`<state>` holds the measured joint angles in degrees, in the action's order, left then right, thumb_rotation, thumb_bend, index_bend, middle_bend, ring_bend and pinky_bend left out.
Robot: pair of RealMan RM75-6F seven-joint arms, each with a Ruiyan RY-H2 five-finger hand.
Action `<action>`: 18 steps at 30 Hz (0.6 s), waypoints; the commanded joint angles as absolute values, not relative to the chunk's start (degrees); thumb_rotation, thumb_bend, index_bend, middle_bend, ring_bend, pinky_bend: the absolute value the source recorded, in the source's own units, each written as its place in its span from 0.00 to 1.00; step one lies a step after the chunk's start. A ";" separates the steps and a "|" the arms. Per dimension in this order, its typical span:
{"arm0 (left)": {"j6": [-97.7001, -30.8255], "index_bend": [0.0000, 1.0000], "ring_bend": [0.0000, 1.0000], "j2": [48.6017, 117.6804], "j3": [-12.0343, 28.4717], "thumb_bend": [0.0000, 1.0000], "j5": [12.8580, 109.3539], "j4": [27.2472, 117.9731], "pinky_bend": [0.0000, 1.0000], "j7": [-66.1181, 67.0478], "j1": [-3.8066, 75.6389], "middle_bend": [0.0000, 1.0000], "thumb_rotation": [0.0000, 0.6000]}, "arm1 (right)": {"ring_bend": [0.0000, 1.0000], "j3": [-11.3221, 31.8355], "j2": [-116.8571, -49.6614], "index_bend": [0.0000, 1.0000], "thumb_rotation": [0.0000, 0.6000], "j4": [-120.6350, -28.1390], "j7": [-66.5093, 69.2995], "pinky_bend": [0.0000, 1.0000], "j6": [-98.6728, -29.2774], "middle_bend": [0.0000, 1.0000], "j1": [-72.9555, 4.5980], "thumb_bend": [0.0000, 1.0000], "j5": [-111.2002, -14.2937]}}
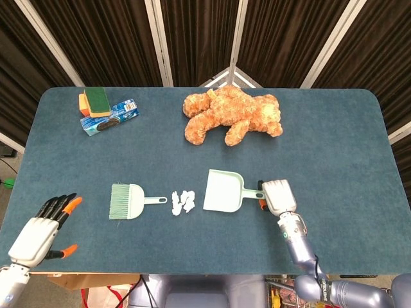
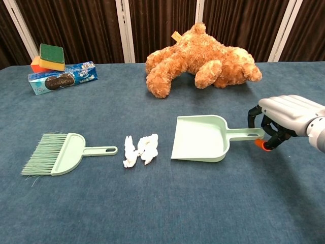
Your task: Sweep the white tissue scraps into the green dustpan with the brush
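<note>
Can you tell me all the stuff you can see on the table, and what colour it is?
brush: one, light green, front left, lying flat, untouched
tissue scraps: small cluster, white, between brush and dustpan
dustpan: one, light green, centre right, mouth facing the scraps
teddy bear: one, orange-brown, lying at the back centre
cookie pack: one, blue, back left
sponges: two, one green and yellow, one orange, resting on the cookie pack
table: one, dark blue cloth top
left hand: one, white with black and orange fingers, front left edge, holding nothing
right hand: one, white, fingers curled at the dustpan handle's end
</note>
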<state>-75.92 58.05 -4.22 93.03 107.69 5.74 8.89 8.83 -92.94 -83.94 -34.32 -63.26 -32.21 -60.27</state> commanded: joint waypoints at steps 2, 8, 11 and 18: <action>-71.05 0.10 0.19 58.58 -0.27 0.12 87.55 111.33 0.26 11.18 13.13 0.17 1.00 | 0.86 8.38 -92.06 0.56 1.00 -83.26 -32.86 0.85 -62.13 0.84 -32.61 0.43 -61.32; -65.51 0.23 0.51 62.34 5.63 0.23 76.30 110.77 0.52 19.40 19.16 0.52 1.00 | 0.86 8.15 -91.43 0.56 1.00 -83.05 -31.51 0.85 -61.72 0.84 -32.65 0.43 -61.90; -63.88 0.30 0.66 65.62 8.16 0.29 70.61 108.63 0.68 24.01 22.30 0.68 1.00 | 0.86 8.20 -91.23 0.56 1.00 -83.25 -31.51 0.85 -61.89 0.84 -32.66 0.43 -61.84; -62.40 0.39 0.83 74.01 11.64 0.34 59.21 104.80 0.86 32.91 28.86 0.87 1.00 | 0.86 8.59 -90.82 0.56 1.00 -84.06 -31.99 0.85 -61.92 0.84 -32.99 0.43 -61.10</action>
<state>-63.48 70.79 9.93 62.80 106.54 29.55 26.00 8.57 -90.84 -84.02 -31.95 -61.92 -32.95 -61.13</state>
